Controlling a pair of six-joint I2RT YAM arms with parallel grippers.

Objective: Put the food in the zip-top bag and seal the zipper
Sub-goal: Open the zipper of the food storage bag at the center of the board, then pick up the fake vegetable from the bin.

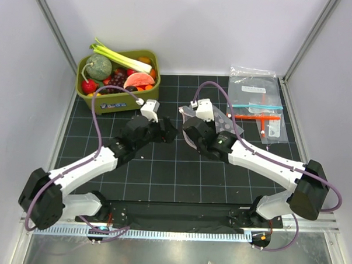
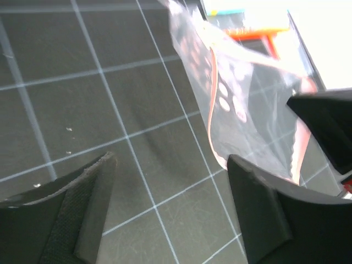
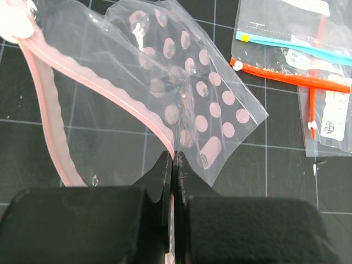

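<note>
The zip-top bag [image 3: 181,82] is clear with pink dots and a pinkish zipper [image 3: 110,99] along its mouth. It hangs just above the black grid mat at the centre [image 1: 188,114]. My right gripper [image 3: 174,157] is shut on the zipper edge and holds the bag up. My left gripper [image 2: 168,192] is open and empty just left of the bag [image 2: 242,104], its right finger [image 2: 258,203] near the bag's pink edge. The food [image 1: 117,71] lies in the olive-green bin at the back left: leek, melon, watermelon slice, grapes.
The olive-green bin [image 1: 114,101] stands at the back left. Flat clear bags with blue and orange strips [image 1: 260,106] lie at the back right, also in the right wrist view [image 3: 308,71]. White walls close in the mat's sides.
</note>
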